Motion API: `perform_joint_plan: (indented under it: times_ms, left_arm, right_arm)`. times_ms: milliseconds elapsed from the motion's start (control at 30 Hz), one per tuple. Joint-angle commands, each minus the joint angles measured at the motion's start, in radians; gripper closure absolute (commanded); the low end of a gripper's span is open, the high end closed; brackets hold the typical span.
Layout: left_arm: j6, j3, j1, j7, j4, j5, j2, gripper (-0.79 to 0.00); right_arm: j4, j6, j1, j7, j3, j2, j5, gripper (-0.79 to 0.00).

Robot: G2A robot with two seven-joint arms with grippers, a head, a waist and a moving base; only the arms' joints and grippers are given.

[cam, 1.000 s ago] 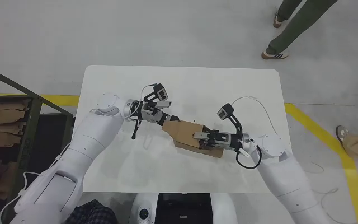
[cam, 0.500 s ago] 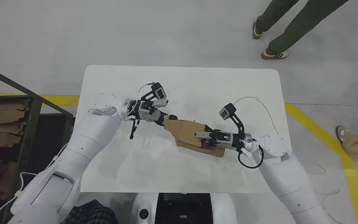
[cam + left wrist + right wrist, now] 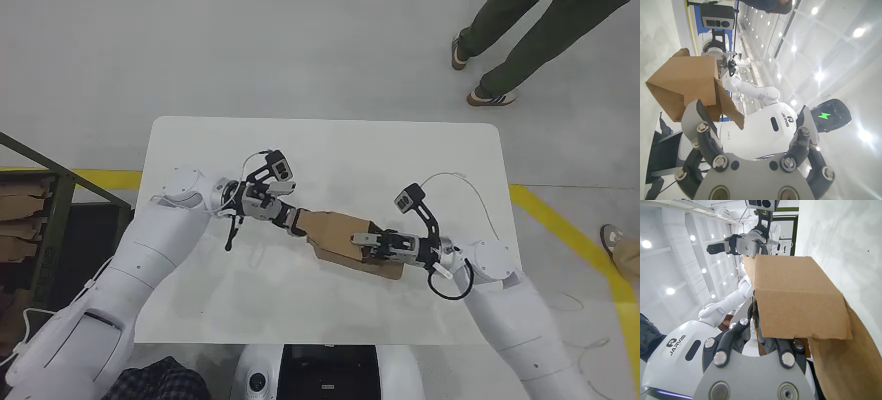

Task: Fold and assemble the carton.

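brown carton [image 3: 335, 233], flaps loose — r end effector [image 3: 362, 240] tight on it, l end effector [image 3: 750, 104] spread, empty

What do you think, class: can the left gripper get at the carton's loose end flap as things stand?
Probably yes. The left gripper is open at the carton, its loose flap just ahead of the fingers, nothing between. The right gripper grips the far end.

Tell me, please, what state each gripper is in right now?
Left gripper: open, holding nothing, at one end of the carton.
Right gripper: closed on a wall of the carton.
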Motion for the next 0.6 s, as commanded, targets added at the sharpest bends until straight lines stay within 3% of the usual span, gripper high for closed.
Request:
perform_joint_plan:
  times_ms: [0,567]
  left_arm:
    - [-0.004,-0.001,-0.001,0.0,0.003,-0.003,0.004,-0.785]
    - [-0.019,0.053,-0.02,0.0,-0.025,-0.009,0.021,-0.785]
  right_arm:
    - [0.0,0.0,-0.001,-0.001,0.004,0.001,0.0,0.0]
    - [-0.011,0.006,-0.002,-0.033,0.003,0.003,-0.005,0.0]
